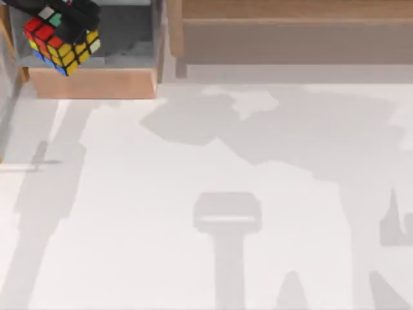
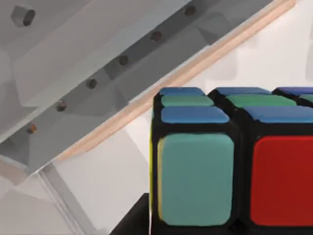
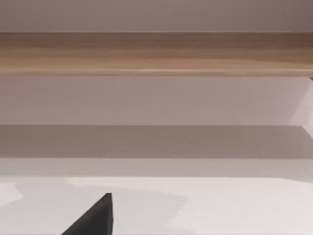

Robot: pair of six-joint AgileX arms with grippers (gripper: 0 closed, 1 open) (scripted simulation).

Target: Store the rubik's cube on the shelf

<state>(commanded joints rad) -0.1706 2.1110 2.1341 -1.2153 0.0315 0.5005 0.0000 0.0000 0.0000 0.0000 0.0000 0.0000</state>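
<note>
Left gripper (image 1: pixel 63 19) clamped on tilted rubik's cube (image 1: pixel 61 46), smaller wooden box (image 1: pixel 93 82) directly beneath, shelf (image 1: pixel 290 32) well off to its right, right gripper's fingers: cannot tell.

I'm looking down on a white tabletop (image 1: pixel 129 213), bare across its middle apart from grey shadows. At its far edge, directly beneath my left gripper (image 1: pixel 61 19), sits a small wooden box (image 1: pixel 93 82) with a grey inside. Just beside the box, further to the right of that gripper, the long light-wood shelf (image 1: pixel 290 26) stands on the tabletop, its tan top board above a grey-brown shaded face. From the right wrist, that board crosses above the tabletop.
</note>
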